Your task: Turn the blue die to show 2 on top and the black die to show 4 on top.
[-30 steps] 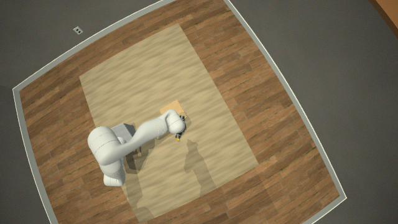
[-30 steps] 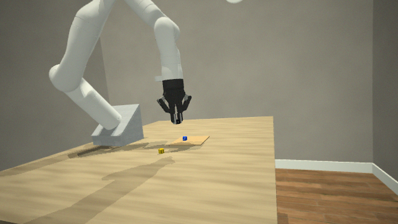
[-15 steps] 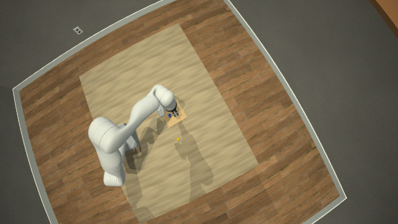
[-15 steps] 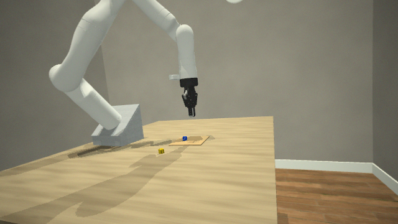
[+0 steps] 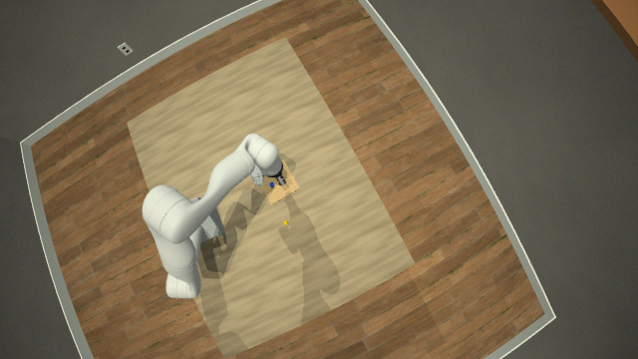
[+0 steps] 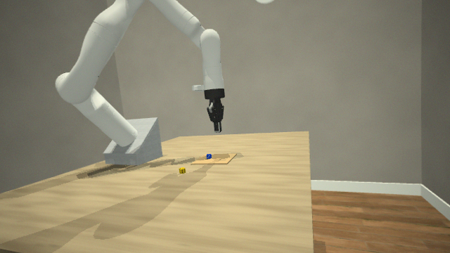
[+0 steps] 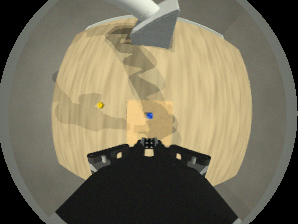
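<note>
The tool (image 5: pixel 281 181) (image 6: pixel 218 131) (image 7: pixel 149 142) hangs above the mat (image 5: pixel 294 187) (image 6: pixel 225 161) (image 7: pixel 135 107), pointing down, its fingers brought close together and, as I judge it, pinching the black die (image 7: pixel 149 143). The wrist view shows a small dark block with pale spots between the tips; the other two views are too small to single it out. Being held clear of the mat gives the die room to be turned, and staying over the mat means a short way down once 4 is ready to face up. Which number faces up cannot be told.

Below, the blue die (image 5: pixel 271 184) (image 6: pixel 209 156) (image 7: pixel 149 115) sits on the mat, toward the side nearer the arm's base (image 5: pixel 214 224) (image 6: pixel 148 140) (image 7: pixel 160 30). That spot keeps it fully on the mat; its top face is too small to read, so whether it shows 2 is open. The black die should come down well beside it, since neither may lie on the other.

The yellow die (image 5: pixel 285 222) (image 6: pixel 182 171) (image 7: pixel 100 105) rests off the mat, well apart from it, on the counter (image 5: pixel 349 199) (image 6: pixel 264 193) (image 7: pixel 210 100). It is best left alone there, since its number must not change. The mat looks flat, and a gentle, level release should keep it so.

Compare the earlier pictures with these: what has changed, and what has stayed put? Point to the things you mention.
The hand (image 5: pixel 280 181) (image 6: pixel 217 131) (image 7: pixel 149 142) has swung away from the yellow die (image 5: pixel 285 222) (image 6: pixel 182 171) (image 7: pixel 100 105) to above the mat (image 5: pixel 291 190) (image 6: pixel 225 161) (image 7: pixel 135 111), rightward in the exterior view, and has twisted. It appears closed on the black die (image 7: pixel 149 143); no pick-up or release is visible. The blue die (image 5: pixel 271 184) (image 6: pixel 209 156) (image 7: pixel 149 115), yellow die and mat stayed put.
</note>
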### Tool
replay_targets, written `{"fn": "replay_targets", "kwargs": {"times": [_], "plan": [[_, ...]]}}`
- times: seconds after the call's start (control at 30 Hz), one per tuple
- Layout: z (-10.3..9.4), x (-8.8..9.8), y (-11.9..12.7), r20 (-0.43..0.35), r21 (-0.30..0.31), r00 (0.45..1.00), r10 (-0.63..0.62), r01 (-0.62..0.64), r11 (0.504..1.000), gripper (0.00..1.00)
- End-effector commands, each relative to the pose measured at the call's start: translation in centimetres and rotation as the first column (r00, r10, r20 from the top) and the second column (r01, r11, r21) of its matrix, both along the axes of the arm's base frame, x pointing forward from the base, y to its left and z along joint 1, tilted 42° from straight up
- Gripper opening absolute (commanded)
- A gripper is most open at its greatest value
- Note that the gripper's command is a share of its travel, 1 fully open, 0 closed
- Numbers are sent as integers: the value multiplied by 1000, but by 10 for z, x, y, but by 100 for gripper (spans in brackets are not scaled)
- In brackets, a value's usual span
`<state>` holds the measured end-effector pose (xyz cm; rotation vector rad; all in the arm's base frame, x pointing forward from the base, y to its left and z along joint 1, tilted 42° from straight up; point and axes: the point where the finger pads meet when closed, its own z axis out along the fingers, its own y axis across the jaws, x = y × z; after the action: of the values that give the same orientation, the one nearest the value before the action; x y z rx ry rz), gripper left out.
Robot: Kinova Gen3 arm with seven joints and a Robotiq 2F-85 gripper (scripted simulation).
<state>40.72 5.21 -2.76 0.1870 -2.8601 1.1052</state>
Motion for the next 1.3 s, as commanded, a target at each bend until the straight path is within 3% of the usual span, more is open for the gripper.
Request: {"fn": "replay_targets", "kwargs": {"times": [0.0, 0.27, 0.93, 1.27], "plan": [[0, 0, 0, 1, 1, 1000, 1, -1, 1000, 11], [-9, 0, -7, 1, 1, 1000, 1, -1, 1000, 11], [-65, -1, -58, 1, 1, 1000, 1, -1, 1000, 11], [-71, -1, -64, 1, 1, 1000, 1, -1, 1000, 11]]}}
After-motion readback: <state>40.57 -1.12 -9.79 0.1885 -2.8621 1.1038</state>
